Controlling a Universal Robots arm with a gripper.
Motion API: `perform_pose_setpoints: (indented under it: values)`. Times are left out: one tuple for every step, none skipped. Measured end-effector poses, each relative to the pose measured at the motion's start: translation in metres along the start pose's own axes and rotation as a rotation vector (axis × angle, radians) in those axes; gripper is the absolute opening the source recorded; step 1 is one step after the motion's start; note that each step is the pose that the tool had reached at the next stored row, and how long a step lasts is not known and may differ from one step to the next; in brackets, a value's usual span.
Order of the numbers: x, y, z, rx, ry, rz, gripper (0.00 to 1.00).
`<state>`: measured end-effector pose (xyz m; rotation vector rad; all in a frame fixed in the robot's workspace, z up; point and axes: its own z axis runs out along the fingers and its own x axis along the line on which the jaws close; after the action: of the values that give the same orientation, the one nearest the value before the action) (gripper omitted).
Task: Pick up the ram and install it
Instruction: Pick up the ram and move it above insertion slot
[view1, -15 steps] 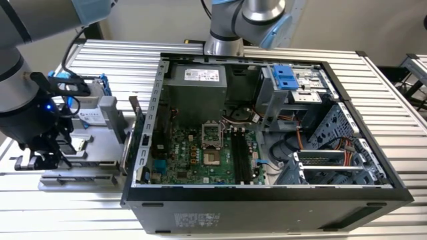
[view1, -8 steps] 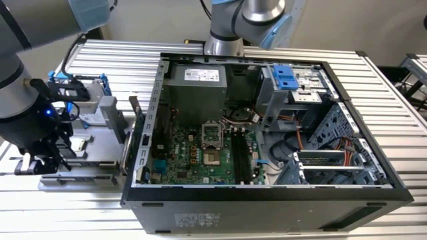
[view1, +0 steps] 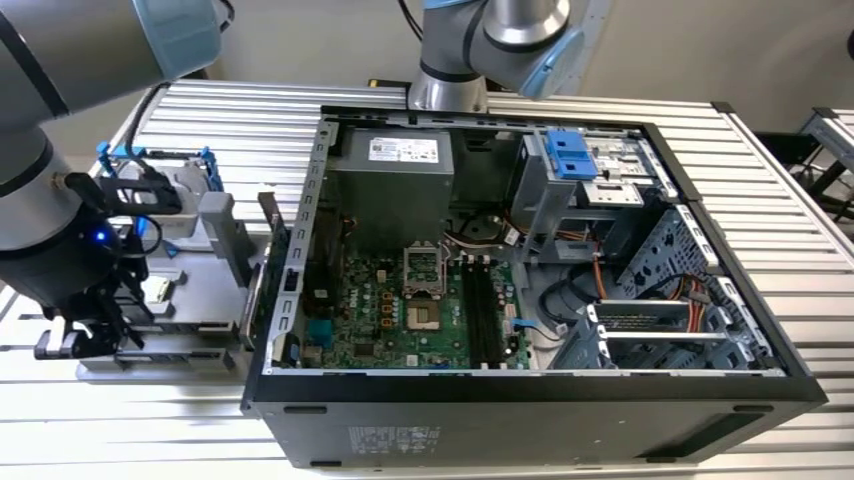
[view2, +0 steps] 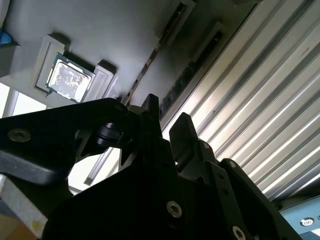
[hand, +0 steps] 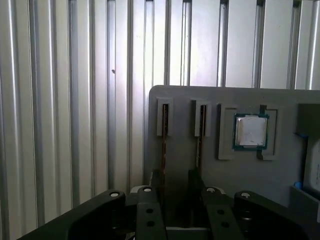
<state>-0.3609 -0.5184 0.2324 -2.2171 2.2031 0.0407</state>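
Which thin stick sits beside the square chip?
The ram directly beside the square chip; the other ram stands beyond it, farther from the chip.

Computer case (view1: 534, 395) sits on my counter (view1: 240, 120), motherboard (view1: 387, 310) inside it. Parts tray (view1: 214, 225) is just beside the case, on the exterior view's left. In the first wrist view, a ram stick (hand: 164, 137) and a second ram stick (hand: 200, 137) stand on edge in neighbouring tray slots. A processor (hand: 250, 131) is recessed beside the second. My gripper (hand: 175, 182) hangs over the tray, fingers apart, near the sticks' ends.
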Motion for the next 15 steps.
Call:
perform_pose_setpoints:
  values:
    - [0.0001, 0.0, 0.0012, 0.0, 0.0001, 0.0, 1.0]
    - [0.0001, 0.0, 0.0023, 0.0, 0.0002, 0.0, 1.0]
    - [0.0003, 0.0001, 0.0035, 0.0, 0.0002, -0.001, 1.0]
    - [0.0004, 0.0001, 0.0049, -0.0001, 0.0003, -0.001, 1.0]
    - [0.0005, 0.0001, 0.0064, 0.0, 0.0002, -0.001, 1.0]
    - [0.0006, 0.0001, 0.0079, -0.0001, 0.0003, -0.002, 1.0]
    - [0.0007, 0.0001, 0.0094, -0.0001, 0.0002, -0.002, 1.0]
    - [0.0008, 0.0002, 0.0106, -0.0001, 0.0002, -0.004, 1.0]
    - [0.001, 0.0006, 0.0116, -0.0003, 0.0004, -0.005, 1.0]
    - [0.0013, 0.0013, 0.0125, -0.0004, 0.0004, -0.006, 1.0]
    - [0.0016, 0.0022, 0.0134, -0.0003, 0.0003, -0.007, 1.0]
    - [0.0018, 0.0031, 0.0142, -0.0003, 0.0003, -0.008, 1.0]
    - [0.0022, 0.0039, 0.0151, -0.0003, 0.0003, -0.01, 1.0]
    - [0.0023, 0.0045, 0.016, -0.0003, 0.0003, -0.012, 1.0]
    - [0.0025, 0.0052, 0.0169, -0.0004, 0.0003, -0.015, 1.0]
